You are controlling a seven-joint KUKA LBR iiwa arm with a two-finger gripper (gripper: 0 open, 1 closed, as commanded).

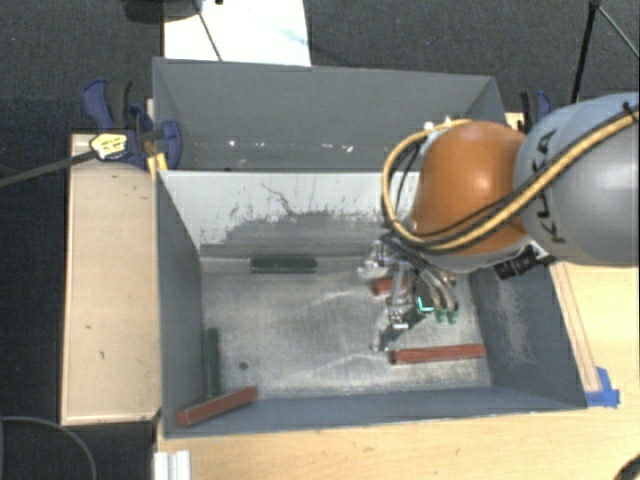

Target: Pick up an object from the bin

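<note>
Hovering gripper (392, 333) at left end of reddish-brown bar (440, 353), front-right floor of bin (300, 118); whether spread or closed, cannot tell. Bar likely stiff, light, flat: pinch across narrow width, mid-length.

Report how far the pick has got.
Done: the gripper is low inside the bin, at the left end of a reddish-brown stick lying flat near the right wall. In hand: nothing visibly gripped. Left: grasping a thing and lifting it out.

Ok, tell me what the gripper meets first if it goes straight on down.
Likely the left end of the reddish-brown stick just under the gripper; depth is unclear, so it might meet bare bin floor instead.
</note>
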